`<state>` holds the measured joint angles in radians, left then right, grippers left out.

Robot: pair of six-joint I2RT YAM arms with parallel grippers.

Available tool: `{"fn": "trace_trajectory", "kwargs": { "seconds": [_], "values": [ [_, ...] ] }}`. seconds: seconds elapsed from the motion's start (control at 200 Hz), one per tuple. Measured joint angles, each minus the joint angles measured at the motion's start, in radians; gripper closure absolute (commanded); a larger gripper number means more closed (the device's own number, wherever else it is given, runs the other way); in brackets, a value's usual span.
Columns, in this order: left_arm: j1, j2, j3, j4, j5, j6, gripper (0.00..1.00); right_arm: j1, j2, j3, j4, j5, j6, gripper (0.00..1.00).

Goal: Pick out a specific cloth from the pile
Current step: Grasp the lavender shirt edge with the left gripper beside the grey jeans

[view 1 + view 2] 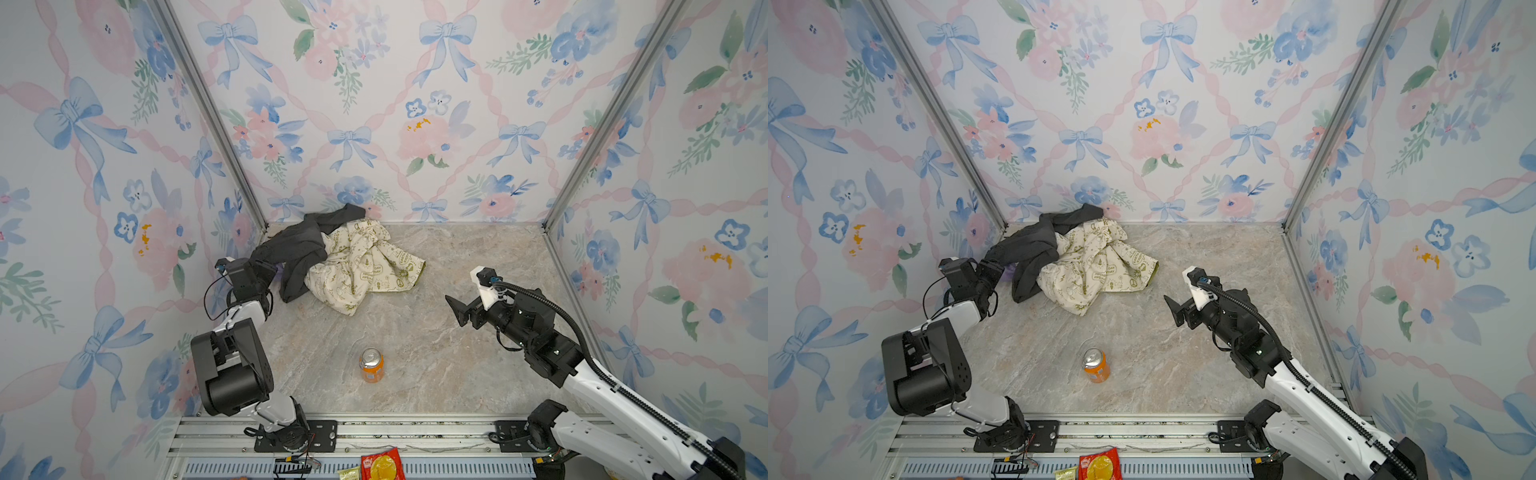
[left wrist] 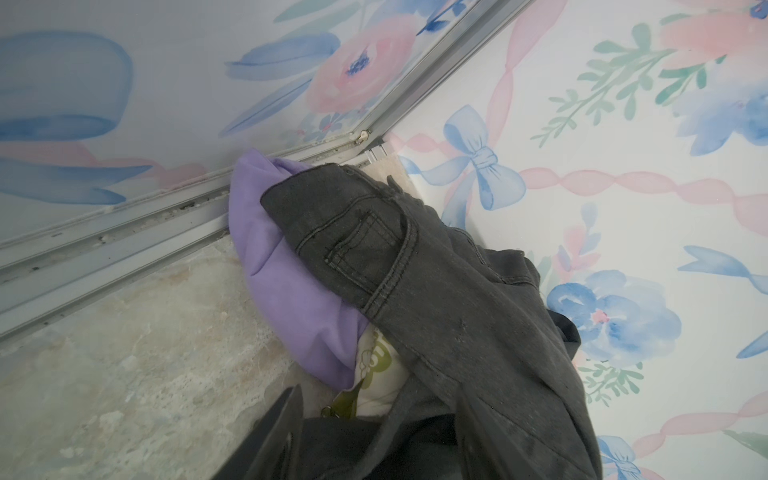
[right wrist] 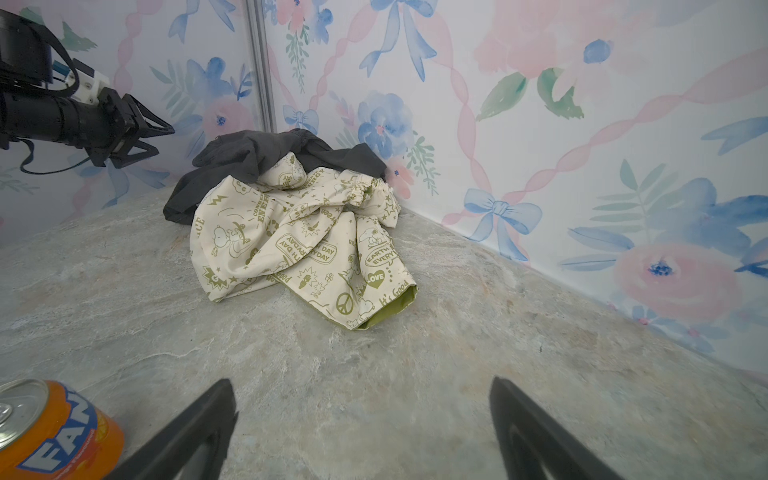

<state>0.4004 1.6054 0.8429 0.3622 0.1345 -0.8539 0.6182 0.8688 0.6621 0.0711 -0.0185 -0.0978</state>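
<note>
The lilac cloth (image 2: 291,270) peeks from under the grey one (image 2: 415,291) at the pile's (image 1: 361,266) nine o'clock edge, right by the half-spread left jaws; the wide-spread right jaws sit far off at four o'clock.

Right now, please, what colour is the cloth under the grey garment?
Plain lilac cloth, clearest in the left wrist view.

left arm (image 1: 249,311) — white shell, black joints | right arm (image 1: 615,399) — white, black ribbed cable (image 1: 524,287)
</note>
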Motion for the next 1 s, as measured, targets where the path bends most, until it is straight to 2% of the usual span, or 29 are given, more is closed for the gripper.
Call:
{"fn": "trace_trajectory", "kwargs": {
  "seconds": [0.185, 0.3, 1.0],
  "values": [
    [0.000, 0.081, 0.038, -0.024, 0.020, -0.003, 0.49, 0.000, 0.018, 0.000, 0.000, -0.031, 0.000, 0.03],
    [0.000, 0.138, 0.076, -0.024, 0.040, -0.005, 0.56, 0.000, 0.035, 0.000, -0.001, -0.045, 0.000, 0.03],
    [0.006, 0.360, 0.235, -0.069, 0.094, 0.000, 0.66, 0.000, 0.037, 0.000, -0.004, -0.061, 0.000, 0.03]
  ]
}}
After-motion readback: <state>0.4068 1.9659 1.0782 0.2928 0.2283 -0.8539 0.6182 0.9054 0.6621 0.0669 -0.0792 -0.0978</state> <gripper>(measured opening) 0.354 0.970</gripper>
